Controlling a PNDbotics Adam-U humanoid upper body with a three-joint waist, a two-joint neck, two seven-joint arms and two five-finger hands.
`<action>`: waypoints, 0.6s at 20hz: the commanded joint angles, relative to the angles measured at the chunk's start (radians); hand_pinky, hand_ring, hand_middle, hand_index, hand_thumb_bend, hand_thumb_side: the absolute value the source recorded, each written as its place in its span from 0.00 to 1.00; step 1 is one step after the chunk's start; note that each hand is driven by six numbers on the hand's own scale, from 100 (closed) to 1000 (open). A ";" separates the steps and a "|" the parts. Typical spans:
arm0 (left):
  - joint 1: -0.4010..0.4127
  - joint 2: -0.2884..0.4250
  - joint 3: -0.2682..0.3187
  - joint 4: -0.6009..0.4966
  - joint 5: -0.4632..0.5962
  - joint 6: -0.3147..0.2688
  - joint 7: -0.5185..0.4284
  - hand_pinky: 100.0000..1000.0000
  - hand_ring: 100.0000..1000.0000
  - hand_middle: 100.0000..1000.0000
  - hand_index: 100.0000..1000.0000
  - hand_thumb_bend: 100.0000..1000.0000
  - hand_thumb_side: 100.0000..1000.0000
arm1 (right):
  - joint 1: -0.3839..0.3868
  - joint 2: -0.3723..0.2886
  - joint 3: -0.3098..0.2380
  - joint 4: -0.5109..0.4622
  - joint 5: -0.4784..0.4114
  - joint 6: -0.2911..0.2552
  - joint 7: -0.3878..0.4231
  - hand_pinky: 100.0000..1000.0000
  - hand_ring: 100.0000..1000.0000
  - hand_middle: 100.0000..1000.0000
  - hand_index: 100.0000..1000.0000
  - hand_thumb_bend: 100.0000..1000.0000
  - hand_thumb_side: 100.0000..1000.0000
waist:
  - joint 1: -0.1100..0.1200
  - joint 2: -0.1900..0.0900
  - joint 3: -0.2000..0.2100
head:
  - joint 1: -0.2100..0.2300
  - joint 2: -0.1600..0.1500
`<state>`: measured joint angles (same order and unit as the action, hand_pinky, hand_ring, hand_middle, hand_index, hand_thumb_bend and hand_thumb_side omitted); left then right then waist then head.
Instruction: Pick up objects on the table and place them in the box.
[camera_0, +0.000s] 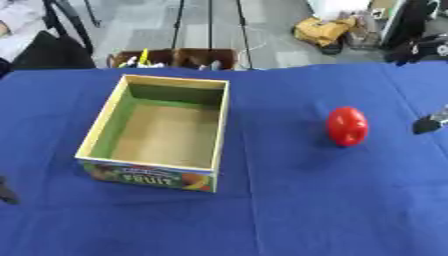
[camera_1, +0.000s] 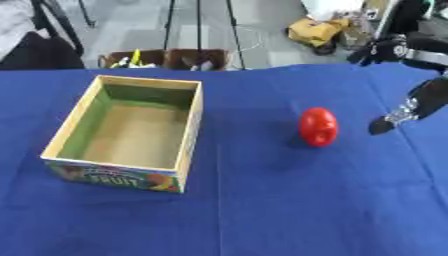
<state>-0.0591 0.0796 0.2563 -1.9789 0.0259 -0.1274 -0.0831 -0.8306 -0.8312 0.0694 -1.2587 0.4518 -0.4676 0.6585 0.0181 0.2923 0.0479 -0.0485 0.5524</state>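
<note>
A red, tomato-like fruit (camera_1: 318, 126) lies on the blue tablecloth to the right of the middle. An open box (camera_0: 149, 175) with green inner walls, a bare bottom and "FRUIT" on its front stands at the left; nothing lies inside it. My right hand (camera_1: 420, 102) comes in from the right edge, dark fingers straight and pointing down-left, a short way right of the fruit and not touching it. Of my left hand (camera_0: 5, 192) only a dark tip shows at the left edge, low and well clear of the box.
The blue table (camera_0: 289, 210) fills the near half of the view. Past its far edge stand brown crates (camera_0: 175, 59) of small items, a black chair (camera_0: 52, 50), stand legs and a yellow bag (camera_0: 324, 30) on the floor.
</note>
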 joint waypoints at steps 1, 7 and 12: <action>0.000 0.016 -0.002 -0.021 0.005 -0.001 -0.004 0.31 0.33 0.39 0.55 0.00 0.85 | -0.036 0.004 0.003 0.028 0.032 0.003 0.022 0.79 0.81 0.82 0.91 0.86 0.58 | -0.003 -0.015 0.002 | -0.007 -0.012; -0.002 0.014 -0.003 -0.021 0.004 0.000 -0.007 0.31 0.33 0.39 0.55 0.00 0.85 | -0.057 0.042 0.025 0.050 0.078 0.029 0.054 0.79 0.81 0.81 0.91 0.87 0.55 | -0.005 -0.009 0.006 | -0.013 -0.015; -0.005 0.013 -0.004 -0.021 0.004 0.002 -0.009 0.31 0.33 0.39 0.55 0.00 0.85 | -0.068 0.071 0.041 0.051 0.122 0.067 0.070 0.79 0.82 0.81 0.90 0.87 0.53 | -0.006 -0.008 0.009 | -0.020 -0.018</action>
<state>-0.0601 0.0795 0.2557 -1.9789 0.0259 -0.1235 -0.0876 -0.8765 -0.7442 0.1135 -1.2019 0.5571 -0.4041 0.7195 0.0154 0.2993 0.0560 -0.0644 0.5435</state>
